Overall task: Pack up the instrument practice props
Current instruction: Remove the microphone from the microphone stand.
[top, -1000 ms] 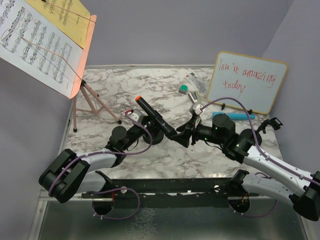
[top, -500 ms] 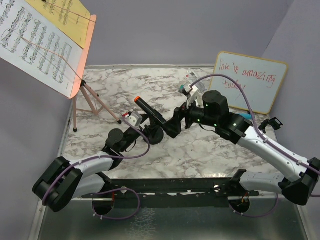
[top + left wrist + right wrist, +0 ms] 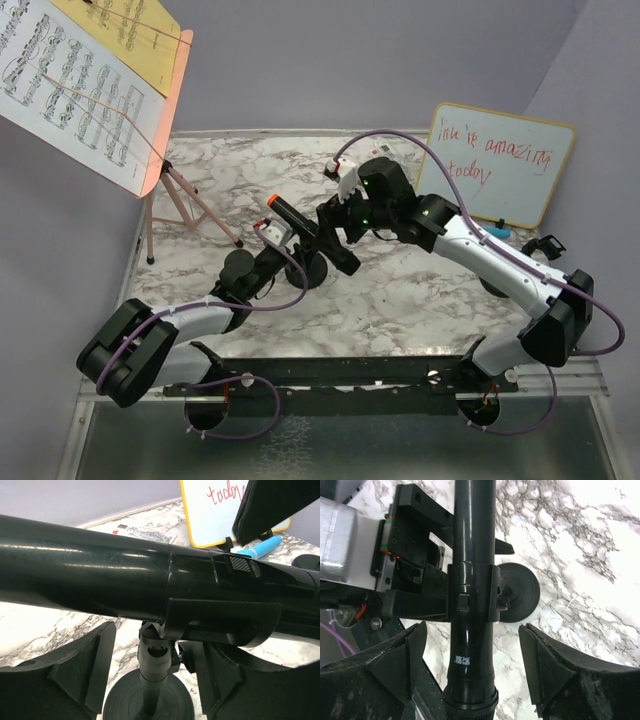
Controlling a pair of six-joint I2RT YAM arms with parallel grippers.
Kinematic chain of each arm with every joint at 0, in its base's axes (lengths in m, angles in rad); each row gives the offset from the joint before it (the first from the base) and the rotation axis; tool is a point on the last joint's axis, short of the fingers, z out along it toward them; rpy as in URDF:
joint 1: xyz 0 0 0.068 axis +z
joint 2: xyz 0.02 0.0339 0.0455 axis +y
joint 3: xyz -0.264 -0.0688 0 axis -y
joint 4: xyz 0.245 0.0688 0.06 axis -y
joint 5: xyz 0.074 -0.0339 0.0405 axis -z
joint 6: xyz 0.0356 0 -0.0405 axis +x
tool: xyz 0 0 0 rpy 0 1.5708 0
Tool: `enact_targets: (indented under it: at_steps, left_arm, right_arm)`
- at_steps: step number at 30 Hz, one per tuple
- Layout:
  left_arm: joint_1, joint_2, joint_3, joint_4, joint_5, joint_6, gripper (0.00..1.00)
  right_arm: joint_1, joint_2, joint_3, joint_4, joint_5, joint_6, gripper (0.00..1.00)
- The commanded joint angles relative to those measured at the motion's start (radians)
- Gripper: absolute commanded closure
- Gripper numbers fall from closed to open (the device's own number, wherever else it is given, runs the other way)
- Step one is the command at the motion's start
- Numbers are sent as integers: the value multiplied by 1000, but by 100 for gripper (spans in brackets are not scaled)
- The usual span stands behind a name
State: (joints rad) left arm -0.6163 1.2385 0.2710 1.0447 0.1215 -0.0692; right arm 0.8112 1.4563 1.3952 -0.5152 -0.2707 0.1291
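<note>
Right pincer point(image 3: 470, 632) nearer glossy black microphone point(image 3: 473, 555) (cylindrical)

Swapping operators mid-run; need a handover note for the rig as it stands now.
Left gripper open around the round-based pole, not clamped.
Right gripper open, straddling the black microphone, no contact.
Black microphone sits clipped on that pole.
Blue microphone lies by the whiteboard.
Pink music rack stands back left, sheet-music pages on it.
Done: nothing visibly packed. Left: all props.
</note>
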Motion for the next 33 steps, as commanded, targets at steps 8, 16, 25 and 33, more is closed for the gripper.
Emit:
enact_targets:
  at_steps: [8, 16, 25, 33]
  left_arm:
    - [4, 54, 41, 17, 6, 25, 56]
    - [4, 47, 19, 5, -101, 28, 83]
    - [21, 50, 10, -32, -335, -26, 99]
    - [76, 30, -9, -48, -400, -74, 100]
  right_arm:
    - [0, 122, 81, -131, -44, -95, 38]
    - [0, 104, 81, -235, -38, -157, 87]
    - [0, 66, 5, -305, -50, -185, 100]
    - [0, 10, -79, -362, -66, -201, 100]
